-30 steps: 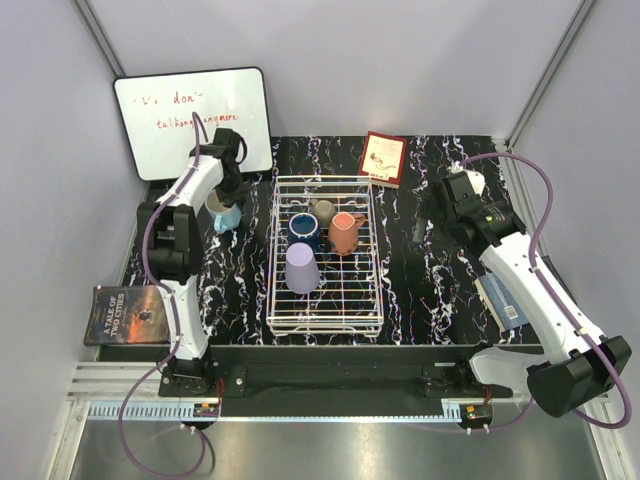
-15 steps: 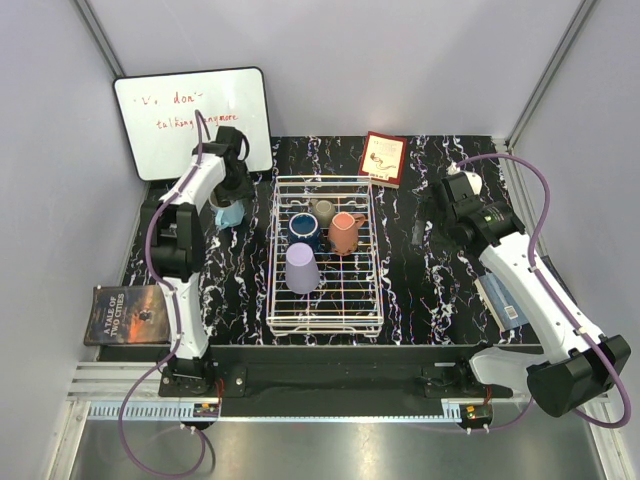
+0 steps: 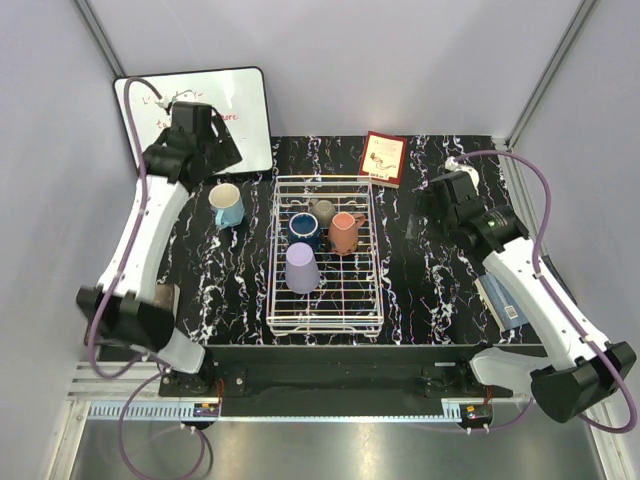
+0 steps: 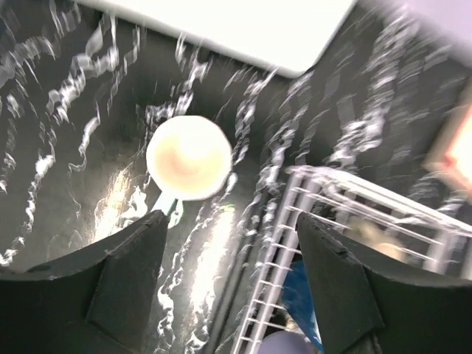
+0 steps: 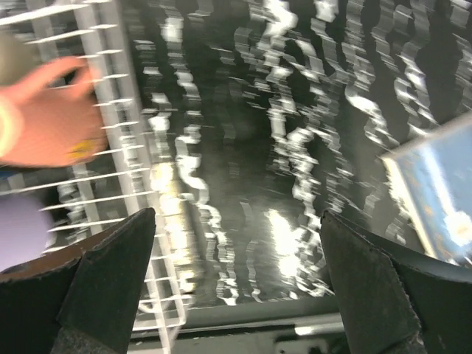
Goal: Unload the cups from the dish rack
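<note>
The white wire dish rack [image 3: 325,325] holds a lavender tumbler [image 3: 302,267], a dark blue cup [image 3: 304,230], a salmon mug [image 3: 345,232] and a grey-beige cup [image 3: 322,210]. A light blue mug [image 3: 226,205] stands upright on the table left of the rack, also seen from above as the mug [image 4: 189,157]. My left gripper [image 3: 222,152] hangs open above and behind that mug, holding nothing. My right gripper [image 3: 432,205] is open and empty over the table right of the rack [image 5: 125,169], near the salmon mug [image 5: 44,110].
A whiteboard [image 3: 190,115] leans at the back left, close behind the left gripper. A red booklet [image 3: 383,157] lies behind the rack. A blue book [image 3: 497,297] lies under the right arm. Grey walls close in both sides.
The left gripper opened, let go of the light blue mug and rose back toward the whiteboard. The mug stays on the table. The right arm edged slightly toward the rack.
</note>
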